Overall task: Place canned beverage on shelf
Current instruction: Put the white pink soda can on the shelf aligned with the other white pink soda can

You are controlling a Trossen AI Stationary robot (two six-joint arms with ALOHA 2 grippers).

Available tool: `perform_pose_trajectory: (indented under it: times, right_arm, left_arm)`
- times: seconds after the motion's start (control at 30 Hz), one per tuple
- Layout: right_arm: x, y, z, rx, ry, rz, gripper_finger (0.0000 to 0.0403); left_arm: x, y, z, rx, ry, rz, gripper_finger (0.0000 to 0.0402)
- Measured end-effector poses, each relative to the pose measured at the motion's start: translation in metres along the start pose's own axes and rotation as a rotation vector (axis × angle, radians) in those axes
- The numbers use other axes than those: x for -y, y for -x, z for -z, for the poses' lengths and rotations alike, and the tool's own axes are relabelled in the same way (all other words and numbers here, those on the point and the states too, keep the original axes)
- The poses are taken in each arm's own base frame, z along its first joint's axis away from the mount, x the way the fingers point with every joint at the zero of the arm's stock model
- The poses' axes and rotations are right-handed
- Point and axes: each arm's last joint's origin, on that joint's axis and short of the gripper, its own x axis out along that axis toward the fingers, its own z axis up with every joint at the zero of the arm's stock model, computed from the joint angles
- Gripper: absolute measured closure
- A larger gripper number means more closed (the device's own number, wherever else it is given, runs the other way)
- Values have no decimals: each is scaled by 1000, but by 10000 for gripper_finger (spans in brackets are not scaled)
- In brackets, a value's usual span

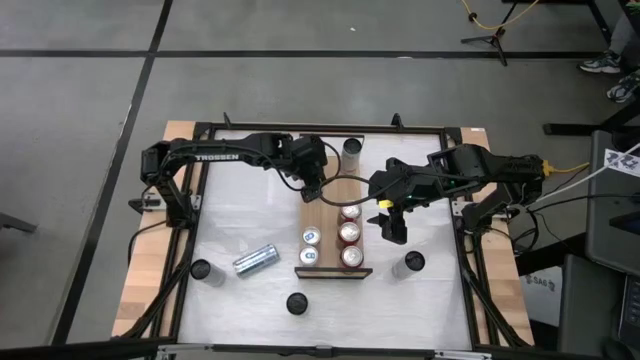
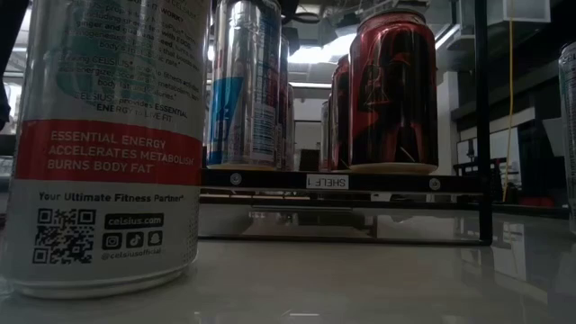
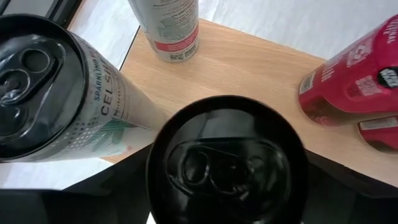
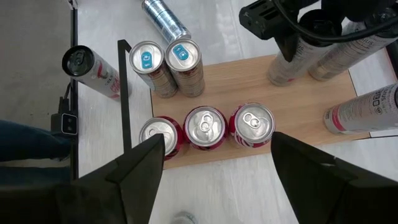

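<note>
High view: the shelf (image 1: pixel 330 225) lies mid-table with five cans at its lipped end. The left gripper (image 1: pixel 312 186) stands over the black-topped can (image 3: pixel 227 158) at the shelf's far end, fingers open. The right gripper (image 1: pixel 392 222) waits open beside the shelf.

Overhead and table-level views share the shelf (image 1: pixel 333 240)

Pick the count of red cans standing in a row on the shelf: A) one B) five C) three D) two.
C: the right wrist view shows three red cans side by side along one long edge of the shelf, next to two blue-topped cans.
</note>
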Motion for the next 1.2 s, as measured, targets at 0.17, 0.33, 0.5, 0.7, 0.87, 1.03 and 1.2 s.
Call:
perform_pose_trajectory:
  times: [0.17, 0.33, 0.5, 0.7, 0.87, 1.03, 1.2]
  right_arm:
    - [0, 0, 0, 0, 0, 0, 116]
    - [0, 0, 0, 0, 0, 0, 116]
    - [0, 0, 0, 0, 0, 0, 116]
    - [0, 0, 0, -1, 0, 0, 116]
    - [0, 0, 0, -1, 0, 0, 116]
    - [0, 0, 0, -1, 0, 0, 116]
    - [0, 0, 0, -1, 0, 0, 116]
  left_arm:
    - [0, 0, 0, 2, -1, 0, 89]
    - [0, 2, 0, 9, 0, 1, 88]
    - [-1, 18, -6, 45, 3, -5, 88]
    - [-3, 48, -17, 127, 11, -2, 88]
    - [-5, 80, -24, 143, 13, -6, 88]
    - [-2, 103, -22, 84, -4, 22, 88]
    - [12, 109, -7, -56, -59, 79, 88]
